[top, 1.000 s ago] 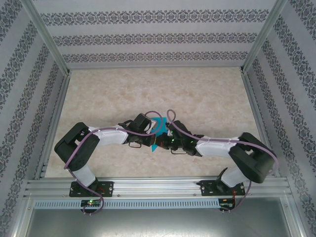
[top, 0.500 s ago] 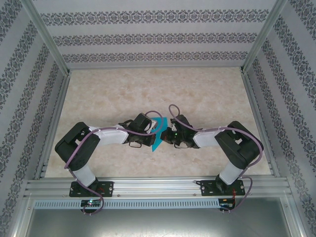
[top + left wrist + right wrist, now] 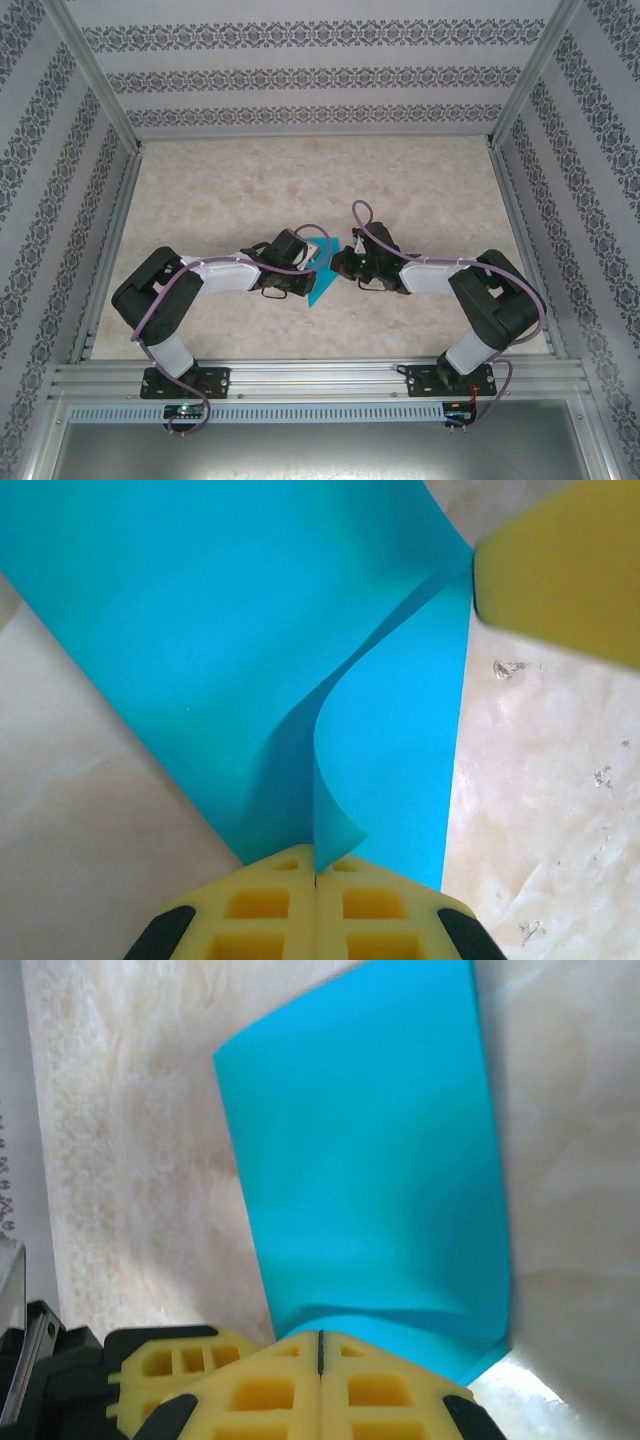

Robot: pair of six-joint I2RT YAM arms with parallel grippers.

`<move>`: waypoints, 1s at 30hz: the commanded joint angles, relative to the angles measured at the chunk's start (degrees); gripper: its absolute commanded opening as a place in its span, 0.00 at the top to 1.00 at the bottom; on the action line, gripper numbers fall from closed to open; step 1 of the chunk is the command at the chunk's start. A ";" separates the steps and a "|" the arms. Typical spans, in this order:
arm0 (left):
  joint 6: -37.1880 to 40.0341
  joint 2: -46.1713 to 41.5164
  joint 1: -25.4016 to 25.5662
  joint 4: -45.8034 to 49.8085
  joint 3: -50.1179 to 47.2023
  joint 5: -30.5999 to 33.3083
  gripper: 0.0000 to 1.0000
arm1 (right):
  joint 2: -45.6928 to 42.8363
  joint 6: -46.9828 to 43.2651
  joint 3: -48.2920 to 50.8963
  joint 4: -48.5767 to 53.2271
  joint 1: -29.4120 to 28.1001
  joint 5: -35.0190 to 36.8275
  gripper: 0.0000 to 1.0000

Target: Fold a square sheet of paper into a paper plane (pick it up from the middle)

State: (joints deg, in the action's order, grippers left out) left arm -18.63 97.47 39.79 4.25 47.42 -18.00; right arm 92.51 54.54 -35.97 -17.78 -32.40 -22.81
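Note:
The square sheet of paper (image 3: 318, 290) is teal and lies partly folded on the table between my two grippers. In the left wrist view a curled flap of the sheet (image 3: 390, 730) rises from the flat layer and runs into my left gripper (image 3: 316, 858), which is shut on it. The ridge of that flap leads to a yellow finger of the right gripper (image 3: 560, 570). In the right wrist view my right gripper (image 3: 320, 1345) is shut at the sheet's near edge (image 3: 370, 1160), where the paper buckles up. From above, the left gripper (image 3: 310, 268) and right gripper (image 3: 338, 264) nearly meet. A paper plane is out of view.
The marbled tabletop (image 3: 250, 190) is bare around the paper. Aluminium rails (image 3: 320, 378) run along the near edge, with patterned walls on three sides. Both forearms lie low across the table's near half.
The right arm has drawn its elbow in, and its gripper has slid away from the near edge along the paper. The left arm has stayed put.

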 commanded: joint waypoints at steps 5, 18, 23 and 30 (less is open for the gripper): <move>1.06 0.90 0.64 2.97 0.66 -0.01 0.97 | 6.54 -0.32 0.57 -2.82 0.20 -1.04 1.00; 1.18 1.22 0.64 3.55 1.03 0.05 0.97 | -0.24 -3.36 -0.86 1.20 1.79 -0.13 1.00; 1.23 1.24 0.64 3.49 1.11 0.02 0.97 | 4.05 -2.76 -0.14 -1.02 2.56 -1.25 1.00; 1.25 1.05 0.64 3.37 0.90 0.05 0.97 | 7.38 -1.72 1.20 -2.92 2.61 -1.56 1.00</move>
State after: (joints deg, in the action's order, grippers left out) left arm -18.44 97.56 39.79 5.13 47.88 -17.98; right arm 98.35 52.93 -35.57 -21.06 -29.85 -24.14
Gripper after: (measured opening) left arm 0.067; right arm 0.041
